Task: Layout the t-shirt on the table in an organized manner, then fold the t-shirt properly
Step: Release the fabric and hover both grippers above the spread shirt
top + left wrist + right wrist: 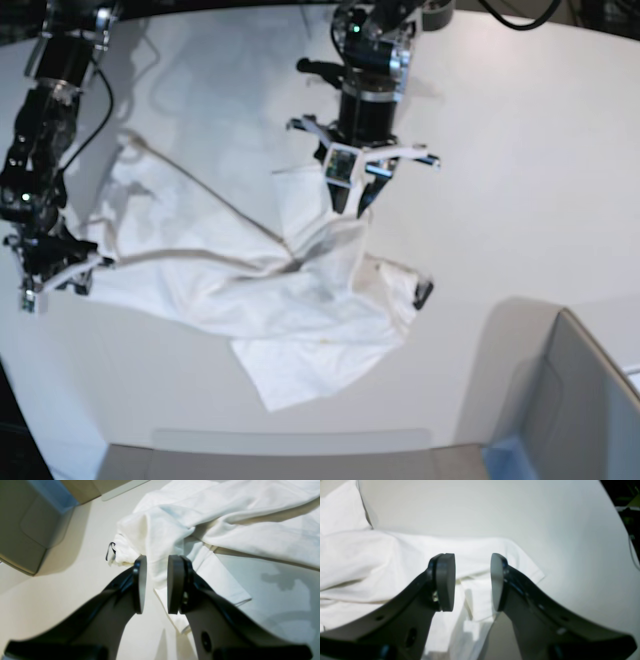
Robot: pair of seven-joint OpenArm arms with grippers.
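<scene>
While layout is underway | right gripper, jaws apart, grips nothing over the t-shirt's edge | t-shirt rumpled mid-table | left gripper part open, holds nothing above the t-shirt | next: regrasp, spread flat.

I see a broad white table with a curved far edge. A crumpled white t-shirt lies directly on it, spread across its left and middle. A grey box sits at the near right corner.
</scene>
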